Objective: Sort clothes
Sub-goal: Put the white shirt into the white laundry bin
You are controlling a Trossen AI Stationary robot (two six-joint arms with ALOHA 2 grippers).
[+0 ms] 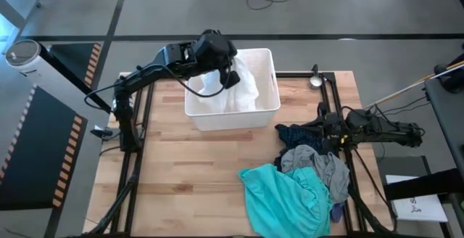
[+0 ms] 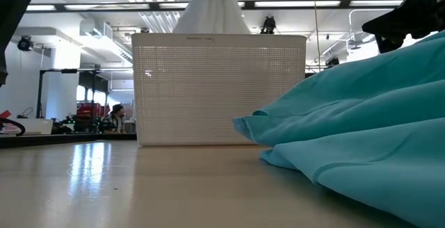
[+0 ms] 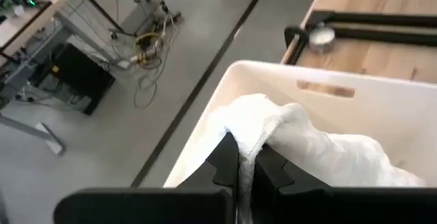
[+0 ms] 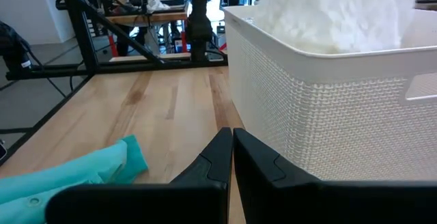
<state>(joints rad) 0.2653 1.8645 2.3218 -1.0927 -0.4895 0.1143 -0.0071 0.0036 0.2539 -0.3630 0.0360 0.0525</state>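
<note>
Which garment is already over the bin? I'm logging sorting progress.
The white garment, pinched by the left gripper above the white bin; the teal garment and others lie on the table.

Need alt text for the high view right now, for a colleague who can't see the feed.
Seen from above, the left gripper holds a white garment over the white bin at the table's far side. The right gripper rests shut at the right edge beside a pile: a teal garment, grey ones and a navy-black one.

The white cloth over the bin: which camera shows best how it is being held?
The left wrist view: the left hand pinches the white cloth above the bin. The high view partly hides it under the arm; the low view shows its peak; the right wrist view shows only bulk.
</note>
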